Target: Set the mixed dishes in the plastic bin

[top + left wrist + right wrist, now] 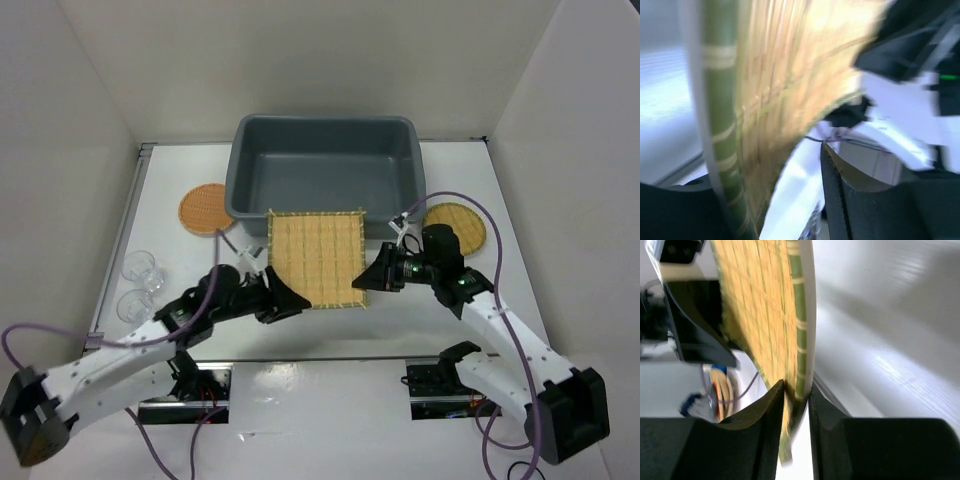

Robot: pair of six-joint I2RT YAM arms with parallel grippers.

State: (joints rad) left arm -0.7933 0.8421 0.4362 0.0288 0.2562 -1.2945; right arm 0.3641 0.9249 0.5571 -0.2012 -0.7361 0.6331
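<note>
The square tan woven mat (315, 258) is held up just in front of the dark grey plastic bin (325, 122), its far edge at the bin's near rim. My right gripper (364, 279) is shut on the mat's right edge; the right wrist view shows both fingers (771, 405) pinching the green-bound edge of the mat (760, 305). My left gripper (288, 299) is at the mat's near left corner. In the left wrist view the mat (775, 85) lies by one jaw, with a wide gap to the other finger (840, 190). The left gripper (775, 192) is open.
An orange-brown round tray (207, 210) lies left of the bin and a yellow round tray (455, 226) lies right of it, behind my right wrist. Two small clear glasses (141, 268) (133, 305) stand at the left table edge. White walls enclose the table.
</note>
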